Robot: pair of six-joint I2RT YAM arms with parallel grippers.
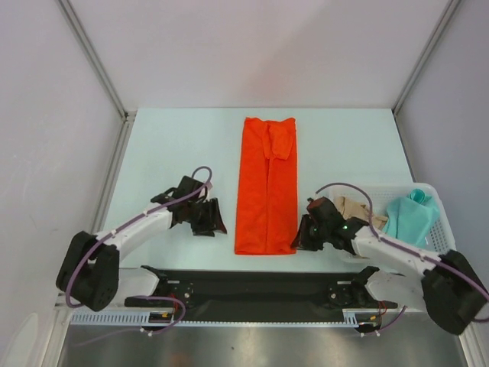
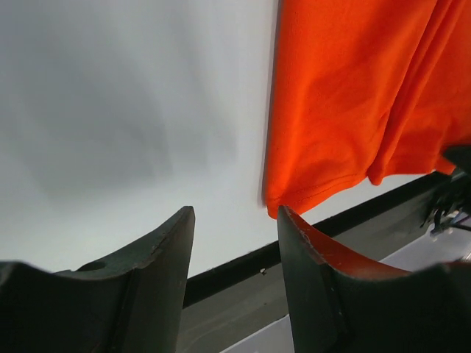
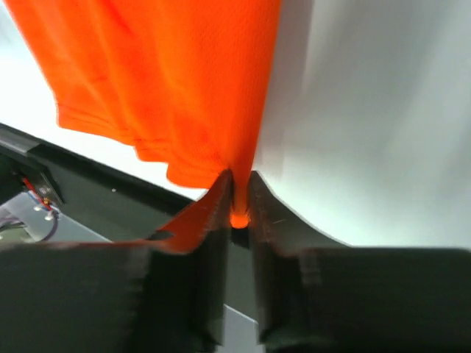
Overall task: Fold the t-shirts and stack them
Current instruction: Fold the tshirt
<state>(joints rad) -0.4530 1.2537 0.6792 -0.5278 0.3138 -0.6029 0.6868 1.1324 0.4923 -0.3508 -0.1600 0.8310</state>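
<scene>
Right claw (image 3: pixel 239 180): fingers almost pressed together, pinching the hem at the near right corner of the orange-red t-shirt (image 1: pixel 267 191). In the right wrist view a thin fold of the cloth shows between the tips. The claw sits low at the counter (image 1: pixel 176 145).

Left claw (image 2: pixel 235 217): fingers spread, nothing between them. It is low over the counter, just beside the same shirt's near left corner. The left wrist view shows the hem corner right at one fingertip; whether they touch cannot be told.

Orange-red t-shirt: lies flat in the middle of the counter as a long narrow strip running far to near. A centre seam runs along its length, and a doubled-over piece of its own cloth lies on top at the far end.

Teal-green t-shirt (image 1: pixel 412 214): bunched in the white mesh basket (image 1: pixel 445 229) at the right side of the counter.

Beige-tan t-shirt (image 1: pixel 353 208): crumpled in the same basket, left of the teal one, partly behind the right arm.
</scene>
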